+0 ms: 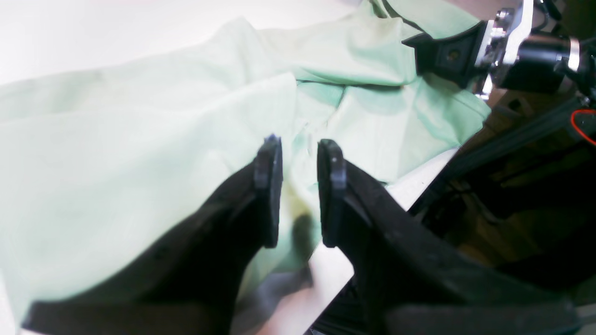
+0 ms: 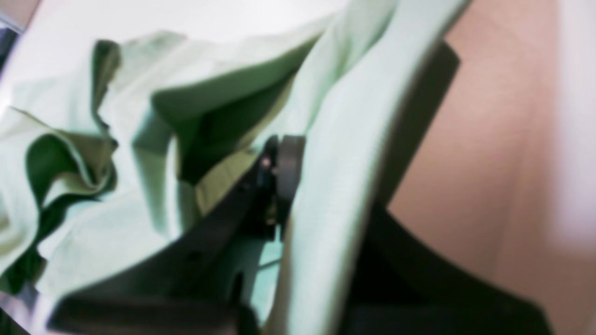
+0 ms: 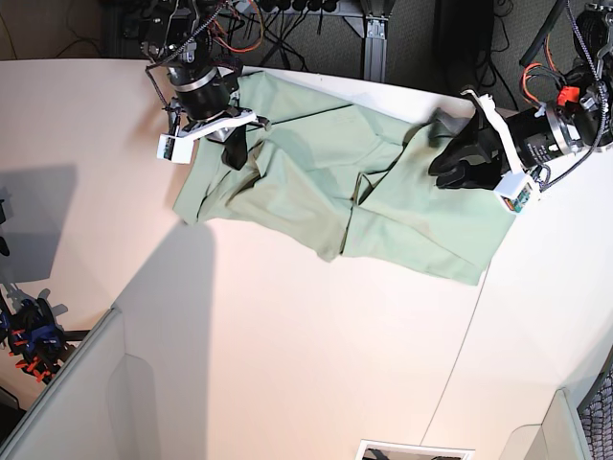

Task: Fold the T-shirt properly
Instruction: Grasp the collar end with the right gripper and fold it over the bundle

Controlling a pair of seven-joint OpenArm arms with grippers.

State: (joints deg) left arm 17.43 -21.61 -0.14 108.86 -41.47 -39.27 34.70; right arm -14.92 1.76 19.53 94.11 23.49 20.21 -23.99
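White table (image 3: pixel 287 364); cables (image 3: pixel 297 24) behind far edge

t-shirt (image 3: pixel 326 182) on table (image 3: pixel 287 335), between 2 arms.

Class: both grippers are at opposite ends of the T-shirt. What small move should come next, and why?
Probably close the left gripper on the T-shirt: its jaws straddle cloth with a gap, while the right gripper already pinches a fold. Then both can lift.
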